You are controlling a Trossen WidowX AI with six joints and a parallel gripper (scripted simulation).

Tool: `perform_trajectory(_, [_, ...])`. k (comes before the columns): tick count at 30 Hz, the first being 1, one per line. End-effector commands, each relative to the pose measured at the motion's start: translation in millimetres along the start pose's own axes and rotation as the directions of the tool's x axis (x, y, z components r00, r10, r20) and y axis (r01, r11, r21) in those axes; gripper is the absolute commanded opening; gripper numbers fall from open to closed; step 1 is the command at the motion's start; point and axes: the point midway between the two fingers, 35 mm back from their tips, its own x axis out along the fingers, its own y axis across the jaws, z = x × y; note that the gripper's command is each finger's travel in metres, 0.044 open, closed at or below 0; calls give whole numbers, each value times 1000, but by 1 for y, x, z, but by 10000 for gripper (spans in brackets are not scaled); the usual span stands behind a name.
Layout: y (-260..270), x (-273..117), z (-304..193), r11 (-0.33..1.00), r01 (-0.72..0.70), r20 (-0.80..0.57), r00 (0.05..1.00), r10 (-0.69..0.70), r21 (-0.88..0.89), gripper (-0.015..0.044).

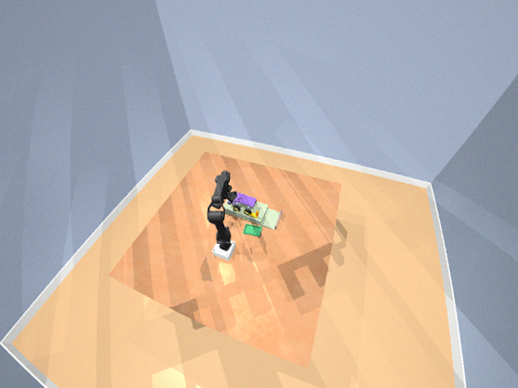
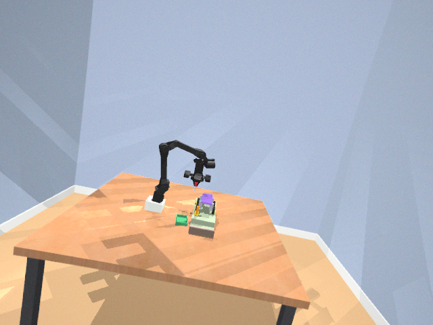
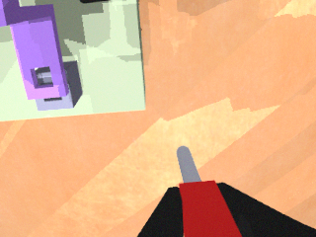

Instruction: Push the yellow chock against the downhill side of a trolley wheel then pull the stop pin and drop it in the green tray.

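Note:
My gripper [image 2: 196,183] [image 3: 196,195] is shut on the red head of the stop pin [image 2: 195,189] [image 3: 189,165]. The pin's grey shaft hangs free in the air, off the uphill end of the pale green ramp [image 1: 272,219] [image 2: 202,221] [image 3: 109,84]. The purple trolley [image 1: 246,200] [image 2: 206,198] stands on the ramp; a purple bar with an empty square hole shows at its uphill end in the wrist view. The yellow chock with its orange handle [image 1: 257,213] [image 2: 197,210] sits downhill of a near-side wheel; whether it touches is too small to tell. The green tray [image 1: 252,230] [image 2: 181,219] holds no pin.
The arm's white base [image 1: 223,250] [image 2: 155,204] stands on the wooden table [image 1: 297,200] [image 2: 244,252]. The tray lies beside the ramp, on the base's side. The ramp and trolley stand below and to one side of the raised gripper.

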Motion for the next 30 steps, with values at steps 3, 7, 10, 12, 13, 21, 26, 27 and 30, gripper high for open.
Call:
perform_trajectory(3, [-10,1,2,1000,-1,6,1000,1,6,0])
perform_trajectory(7, [-9,-1,10,1000,-1,7,1000,1,6,0])
perform_trajectory(10, [-8,-2,19,1000,-2,8,1000,1,5,0])
perform_trajectory(12, [-7,-3,26,1000,-2,8,1000,2,5,0])
perform_trajectory(13, [-7,-4,29,1000,-2,8,1000,2,5,0])
perform_trajectory(21, [-5,-8,56,1000,-2,11,1000,2,5,0])
perform_trajectory(26, [-4,-11,72,1000,-2,12,1000,2,5,0])
perform_trajectory(27, [-4,-12,76,1000,-2,13,1000,2,5,0])
perform_trajectory(30, [-4,-13,86,1000,-2,14,1000,2,5,0])
